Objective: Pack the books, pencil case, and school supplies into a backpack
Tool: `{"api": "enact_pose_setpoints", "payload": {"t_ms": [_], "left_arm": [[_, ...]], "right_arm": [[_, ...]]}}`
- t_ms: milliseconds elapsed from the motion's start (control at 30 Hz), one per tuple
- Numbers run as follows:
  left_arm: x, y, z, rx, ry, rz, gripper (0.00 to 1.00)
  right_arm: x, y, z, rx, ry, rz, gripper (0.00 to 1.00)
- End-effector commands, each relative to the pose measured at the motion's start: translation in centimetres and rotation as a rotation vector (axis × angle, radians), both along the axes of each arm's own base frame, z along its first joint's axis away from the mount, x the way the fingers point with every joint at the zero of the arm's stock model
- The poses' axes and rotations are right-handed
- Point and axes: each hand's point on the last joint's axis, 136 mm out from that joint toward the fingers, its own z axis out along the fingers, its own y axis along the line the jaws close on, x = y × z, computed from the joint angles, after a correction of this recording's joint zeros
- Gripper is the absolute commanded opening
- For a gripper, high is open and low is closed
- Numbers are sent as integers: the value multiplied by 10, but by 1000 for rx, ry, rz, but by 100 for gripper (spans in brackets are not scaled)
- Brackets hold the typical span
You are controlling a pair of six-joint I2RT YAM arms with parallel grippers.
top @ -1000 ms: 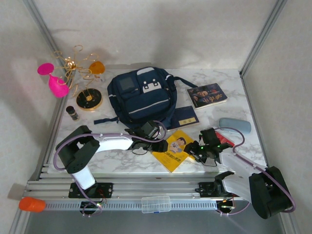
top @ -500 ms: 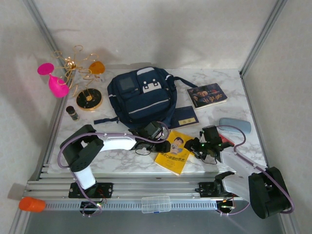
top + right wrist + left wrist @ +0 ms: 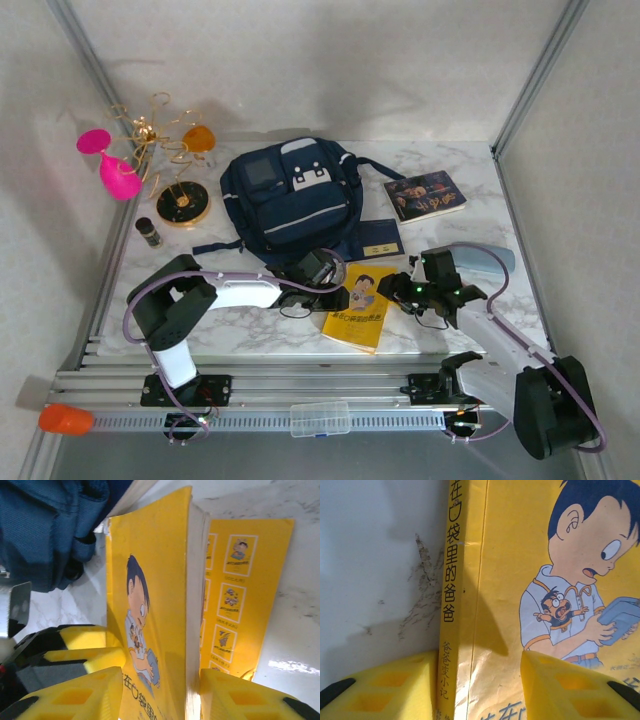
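The yellow book (image 3: 535, 580) lies at the front middle of the bench (image 3: 250, 322), just ahead of the backpack (image 3: 290, 200). Its spine reads 口袋里的爸爸 in black, with smaller characters below, 爸爸变小记. The cover shows a cartoon boy with a tiny shouting man at his shirt pocket. A flap printed with small framed pictures lies open on the marble beside the page edge.

The left pincer (image 3: 480, 680) is at the spine with its yellow pads apart, one over bare marble beside the spine and the other over the cover. The right pincer (image 3: 161, 685) straddles the opposite edge, one pad on the cover side and one between the pages and the flap. I cannot tell whether it presses the book.

The navy book (image 3: 380, 240) sits by the backpack's right corner. The dark book (image 3: 425, 195) is farther back on the right, and the pencil case (image 3: 495, 258) is behind the right arm. The bench is white marble with grey veins, with aluminium rails at its front and pale walls around it. A pink glass (image 3: 112, 170) stands at the back left.
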Motion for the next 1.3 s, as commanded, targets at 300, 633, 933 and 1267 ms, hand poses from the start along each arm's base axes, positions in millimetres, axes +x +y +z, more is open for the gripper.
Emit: {"api": "enact_pose_setpoints", "payload": {"t_ms": [300,633,933,1267], "left_arm": [[15,-5,-6,-4,-51,43,44],[15,-4,-5,-6,-54,51,45],[17,-3,22,-60,-90,77,51],[34,25,91,-202,-199,163,64]], "right_arm": [[1,18,16,49,-93,166,37],[5,7,10,-31,-102,141,14],[8,-2,33,-44,-162,96,0],[10,-5,110,-24,-343,103,0]]}}
